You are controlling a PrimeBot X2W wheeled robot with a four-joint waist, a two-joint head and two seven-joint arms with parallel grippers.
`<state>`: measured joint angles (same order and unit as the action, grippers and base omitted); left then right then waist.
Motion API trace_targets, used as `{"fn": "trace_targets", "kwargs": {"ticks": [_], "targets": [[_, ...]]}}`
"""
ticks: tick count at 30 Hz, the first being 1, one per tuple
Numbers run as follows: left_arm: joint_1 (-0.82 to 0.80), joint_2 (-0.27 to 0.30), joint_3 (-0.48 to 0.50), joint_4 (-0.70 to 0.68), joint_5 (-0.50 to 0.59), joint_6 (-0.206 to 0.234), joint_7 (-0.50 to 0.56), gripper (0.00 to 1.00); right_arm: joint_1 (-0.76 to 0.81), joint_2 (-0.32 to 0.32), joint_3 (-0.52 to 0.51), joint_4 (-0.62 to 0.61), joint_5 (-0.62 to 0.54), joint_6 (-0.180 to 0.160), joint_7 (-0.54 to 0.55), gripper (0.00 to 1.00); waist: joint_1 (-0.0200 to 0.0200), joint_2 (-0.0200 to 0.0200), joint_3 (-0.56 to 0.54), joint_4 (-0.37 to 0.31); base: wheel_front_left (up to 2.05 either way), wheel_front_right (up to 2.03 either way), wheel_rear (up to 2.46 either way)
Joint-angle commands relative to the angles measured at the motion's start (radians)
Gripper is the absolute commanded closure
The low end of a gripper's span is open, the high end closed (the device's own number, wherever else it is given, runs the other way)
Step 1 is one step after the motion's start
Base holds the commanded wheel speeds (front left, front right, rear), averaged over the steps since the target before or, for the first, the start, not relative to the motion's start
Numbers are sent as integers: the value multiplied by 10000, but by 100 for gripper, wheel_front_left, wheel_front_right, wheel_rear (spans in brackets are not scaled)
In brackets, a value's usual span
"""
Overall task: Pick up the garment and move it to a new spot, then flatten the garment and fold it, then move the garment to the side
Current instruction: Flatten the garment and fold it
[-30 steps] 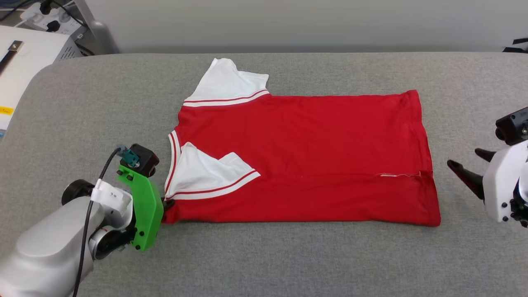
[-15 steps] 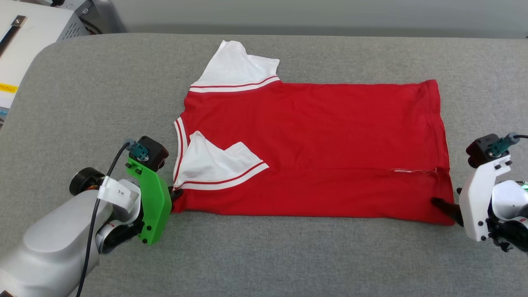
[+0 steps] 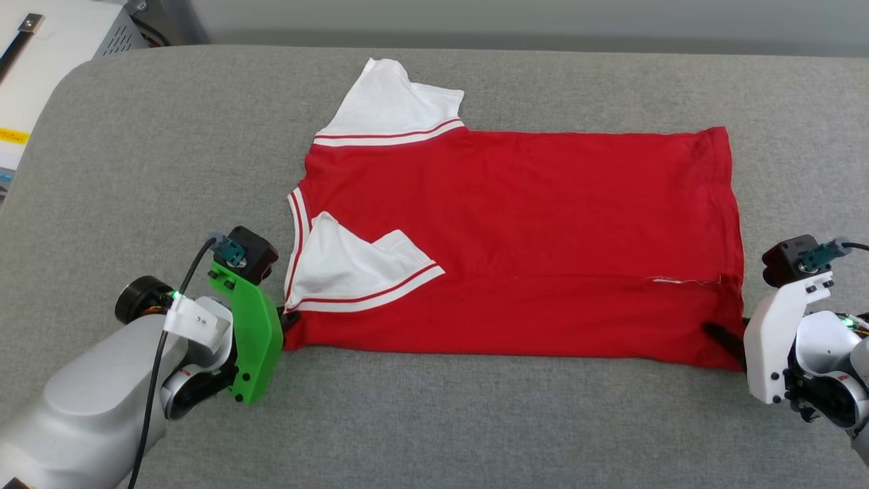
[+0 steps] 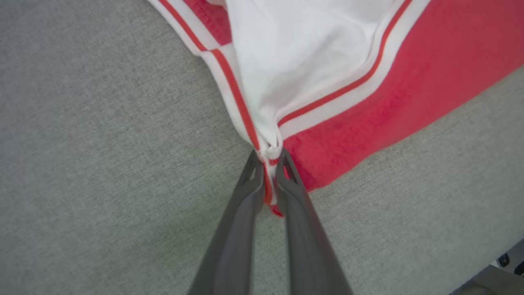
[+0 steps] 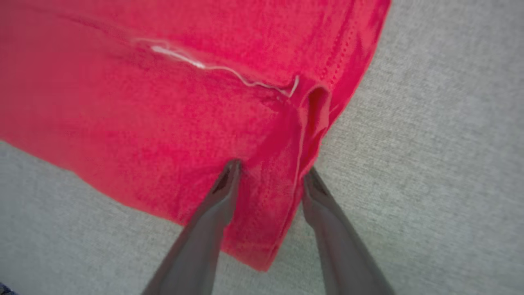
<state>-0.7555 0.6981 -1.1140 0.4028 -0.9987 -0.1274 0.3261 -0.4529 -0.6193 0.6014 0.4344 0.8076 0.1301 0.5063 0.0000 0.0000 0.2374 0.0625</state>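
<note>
Your garment (image 3: 516, 238) lies flat on the grey table (image 3: 434, 421). Left gripper (image 4: 269, 159) pinches its collar-side near corner; right gripper (image 5: 271, 174) stands parted astride the hem corner. Light, limp jersey, I reckon: hold both near corners, or it sags between.

Left arm (image 3: 81, 401): smooth silver-grey forearm shell; bright green wrist plate (image 3: 251, 339) with dark screws, topped by a black camera block (image 3: 250, 252) bearing a teal connector (image 3: 231, 252). A black cable (image 3: 153, 380) runs back along the arm through a white clip (image 3: 193, 319), beside a small green light. Right arm (image 3: 825, 353): rounded silver-grey shell with small red marks; white wrist plate (image 3: 774, 339) with dark screws, carrying a like black block and teal plug. Left end effector (image 4: 268, 157) and right end effector (image 5: 272, 168): each two long, tapering, dark grey fingers.
</note>
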Motion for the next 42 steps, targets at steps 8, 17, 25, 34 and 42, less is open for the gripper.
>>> {"fn": "trace_targets", "kwargs": {"ticks": [8,17,25,34,42], "targets": [[166,10,-108,147,-242,-7,-214,100,265,-151,202,-84,468,6,-700,100,0,0,-690,-98,0,0,0],[671,486,-320,-478,-303,46,-229,100,1113,-678,-95,-1019,644,6,-1104,100,0,0,-1366,-66,0,0,0],[1346,1052,-480,-1638,-409,458,-155,100,2201,-1119,-743,-1997,574,6,-920,100,0,0,-1763,-19,0,0,0],[2012,1319,-652,-2097,-535,908,-182,100,3443,-1163,-1813,-2831,290,6,-432,100,0,0,-1689,-76,0,0,0],[2266,1102,-628,-1414,-719,985,-437,100,3592,-363,-2225,-2446,300,6,-51,100,0,0,-1351,-187,0,0,0]]}}
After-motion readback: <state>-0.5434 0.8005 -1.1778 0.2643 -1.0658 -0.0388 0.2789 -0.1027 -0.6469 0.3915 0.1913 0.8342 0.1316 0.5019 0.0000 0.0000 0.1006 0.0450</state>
